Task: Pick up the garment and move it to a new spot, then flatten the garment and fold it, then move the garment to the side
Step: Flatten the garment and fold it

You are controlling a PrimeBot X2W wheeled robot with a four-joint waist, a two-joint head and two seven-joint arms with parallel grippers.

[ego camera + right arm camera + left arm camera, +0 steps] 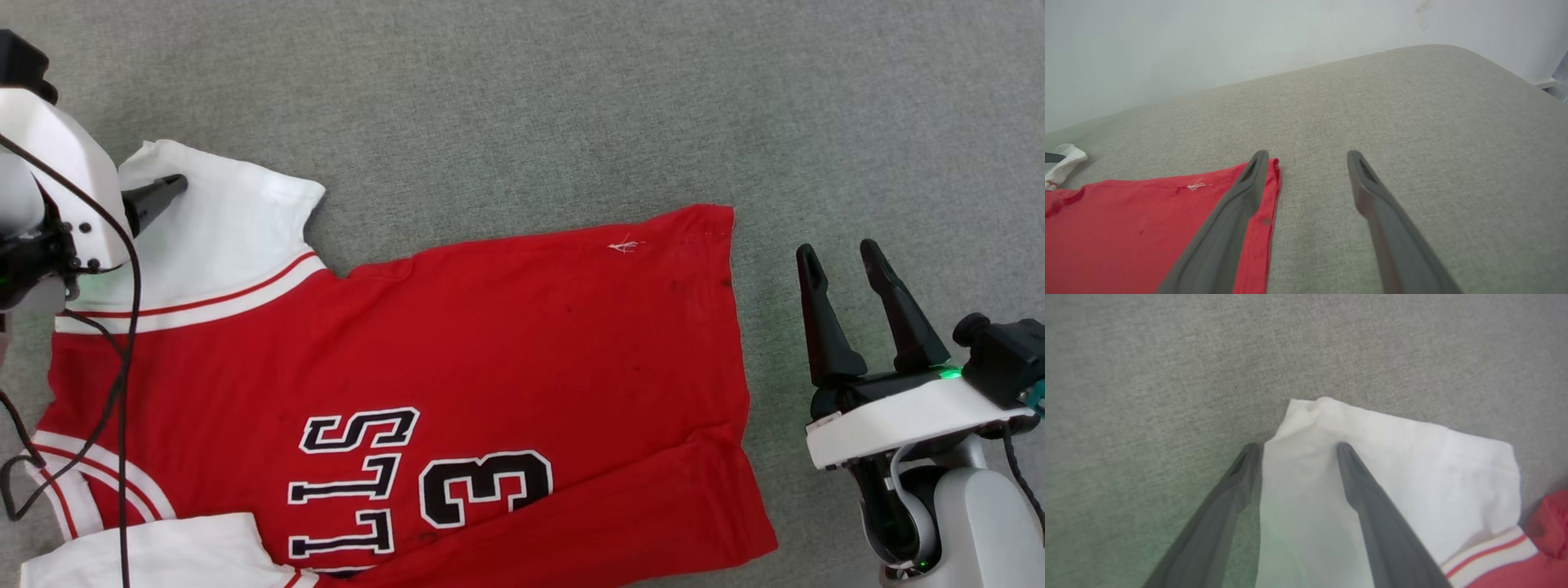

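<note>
A red garment [531, 343] with white sleeves lies spread on a grey upholstered surface [571, 98], filling the lower left and centre of the head view. The left claw [1296, 451], fingers apart, straddles the edge of the upper-left sleeve. The right claw [841, 253], fingers also apart and holding nothing, sits at lower right, just beside the hem.

Right end effector [837, 247], 3 o'clock: long dark tapered fingers [824, 327], white shell [898, 416], green light [949, 374]. Left end effector [1297, 446], 9 o'clock: white screwed housing [61, 163], black cables [124, 392].
</note>
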